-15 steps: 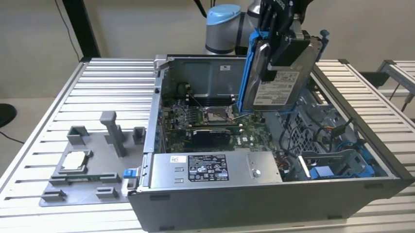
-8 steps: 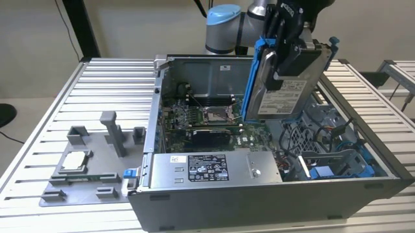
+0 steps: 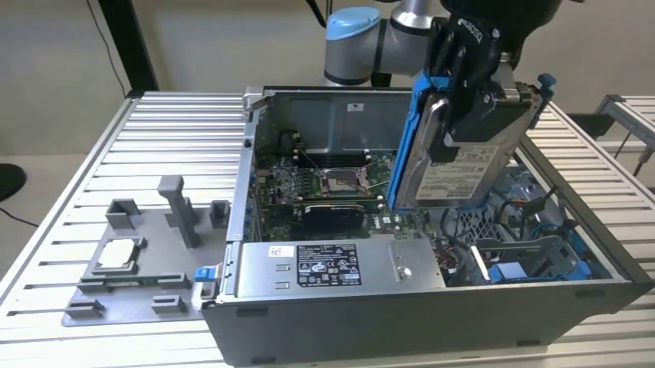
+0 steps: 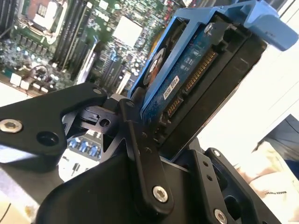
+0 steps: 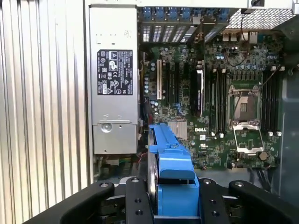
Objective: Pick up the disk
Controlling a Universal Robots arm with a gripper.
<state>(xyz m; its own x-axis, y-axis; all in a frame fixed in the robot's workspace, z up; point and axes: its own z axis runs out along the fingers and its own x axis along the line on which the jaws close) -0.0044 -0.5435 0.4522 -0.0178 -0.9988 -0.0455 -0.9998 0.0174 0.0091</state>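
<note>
Blue-framed disk (image 3: pixel 458 157) (jaws clamped), seemingly near-upright

You had the disk (image 3: pixel 462 146) clamped in the gripper (image 3: pixel 473 92) and hanging above the open computer case (image 3: pixel 430 307), with clear air all around it in the exterior view. Beneath it the motherboard (image 5: pixel 224 116) lay low and flat, while the long grey power supply (image 3: pixel 333 264) walled off the near side. The blue drive bay (image 3: pixel 532 261) and its cables crowded the exterior view's right.
</note>
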